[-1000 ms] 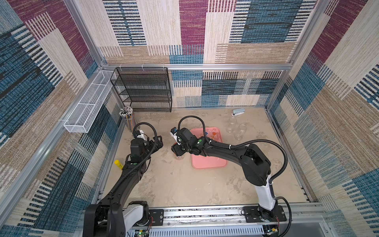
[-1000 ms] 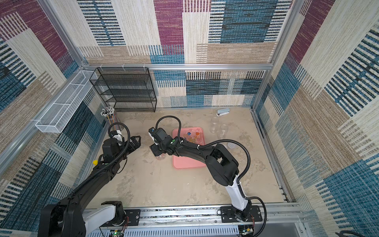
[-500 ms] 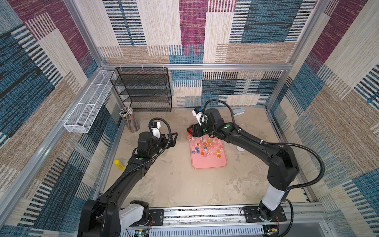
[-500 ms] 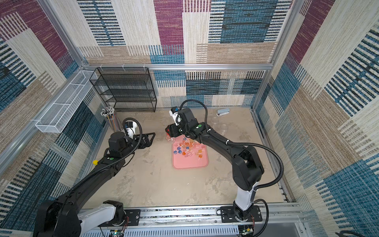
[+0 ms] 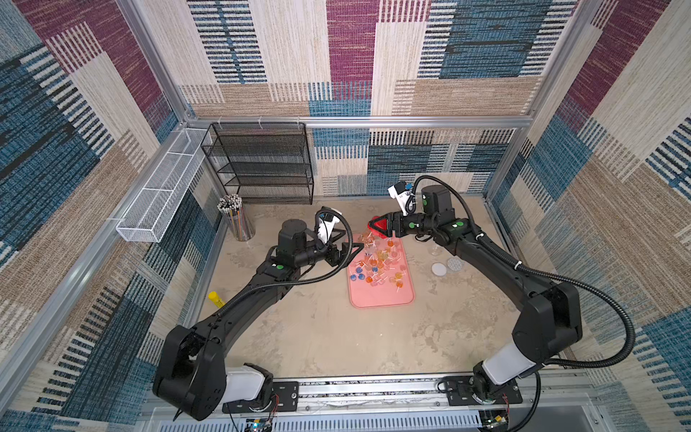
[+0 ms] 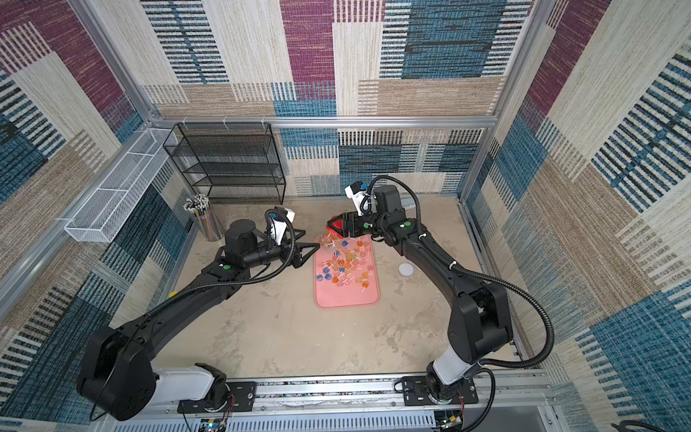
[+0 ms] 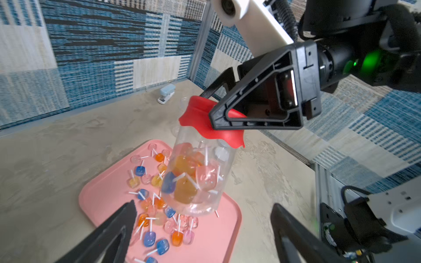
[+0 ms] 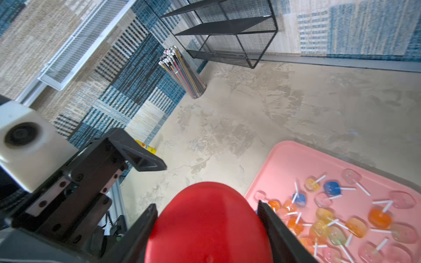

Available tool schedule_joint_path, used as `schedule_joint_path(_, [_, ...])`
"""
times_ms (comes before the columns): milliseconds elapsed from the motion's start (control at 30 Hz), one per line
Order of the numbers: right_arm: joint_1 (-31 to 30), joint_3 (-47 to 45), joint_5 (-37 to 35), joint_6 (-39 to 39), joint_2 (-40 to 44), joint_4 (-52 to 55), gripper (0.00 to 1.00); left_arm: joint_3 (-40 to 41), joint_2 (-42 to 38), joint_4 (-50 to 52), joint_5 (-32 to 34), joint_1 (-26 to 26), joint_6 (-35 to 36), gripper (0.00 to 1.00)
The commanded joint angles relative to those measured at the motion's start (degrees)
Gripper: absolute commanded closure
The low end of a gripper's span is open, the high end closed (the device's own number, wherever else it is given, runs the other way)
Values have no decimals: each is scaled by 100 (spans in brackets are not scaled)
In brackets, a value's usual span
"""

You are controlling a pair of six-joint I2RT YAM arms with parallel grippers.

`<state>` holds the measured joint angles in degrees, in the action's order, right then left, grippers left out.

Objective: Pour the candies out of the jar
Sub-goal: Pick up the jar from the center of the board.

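jar (image 7: 200, 173) reached tray (image 5: 381, 297) edge | right end effector (image 8: 207, 206) holds it | left end effector (image 7: 204, 206) wide

tray (image 5: 379, 297) pink | jar end (image 7: 196, 118) red | candies (image 5: 377, 263) orange, blue, yellow, pink

We counted one jar (image 7: 196, 177), one pink tray (image 5: 377, 297), one black wire rack (image 5: 261, 164), one white mesh basket (image 5: 160, 194), one cup of pencils (image 5: 235, 220), one stapler (image 7: 166, 93) and one yellow tube (image 5: 216, 298). The candies (image 7: 177, 238) defied an exact count: well over twenty on the tray, with more in the jar.
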<state>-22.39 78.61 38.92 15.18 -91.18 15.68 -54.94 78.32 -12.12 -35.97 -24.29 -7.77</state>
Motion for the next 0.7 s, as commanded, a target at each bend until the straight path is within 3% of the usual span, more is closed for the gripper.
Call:
schedule_joint_path(0, [33,-3,617,136,90,-355,52,-286,250,155,-542,-97,454,5])
schedule_joint_path(200, [42,-2,845,218,126,-415,54,-639,651,250,-723,-250,538,5])
schedule_joint_path(667, [40,-222,1009,374,236,-684,55,-821,912,237,-824,-268,479,14])
